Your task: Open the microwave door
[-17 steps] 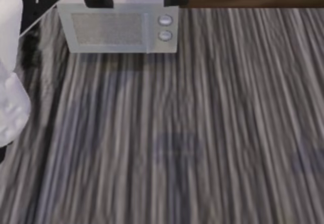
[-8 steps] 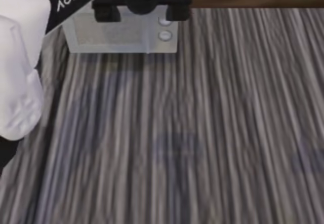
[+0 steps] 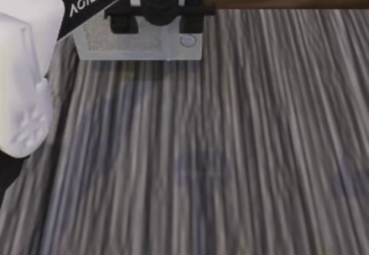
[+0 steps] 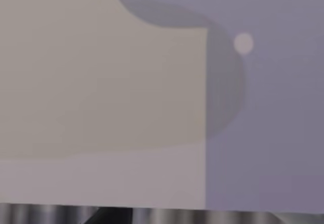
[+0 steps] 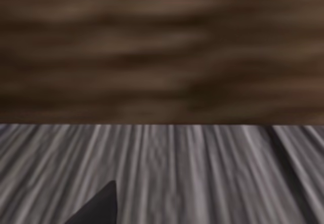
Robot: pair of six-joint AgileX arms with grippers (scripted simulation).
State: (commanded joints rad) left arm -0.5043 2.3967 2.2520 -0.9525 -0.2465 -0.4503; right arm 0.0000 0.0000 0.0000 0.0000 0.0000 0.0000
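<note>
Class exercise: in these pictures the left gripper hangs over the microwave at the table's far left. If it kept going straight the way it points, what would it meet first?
Most likely the microwave itself. The left gripper sits over its front, and the left wrist view is filled by a close pale panel with a knob. Exact depth is unclear.

Small light-grey boxy microwave (image 3: 141,44) at the far left part of the striped grey table (image 3: 230,151), against its back edge, microwave door (image 3: 124,41) with speckled grey mesh window shut flush with the front, one round knob (image 3: 187,40) visible on the panel right of the door
</note>
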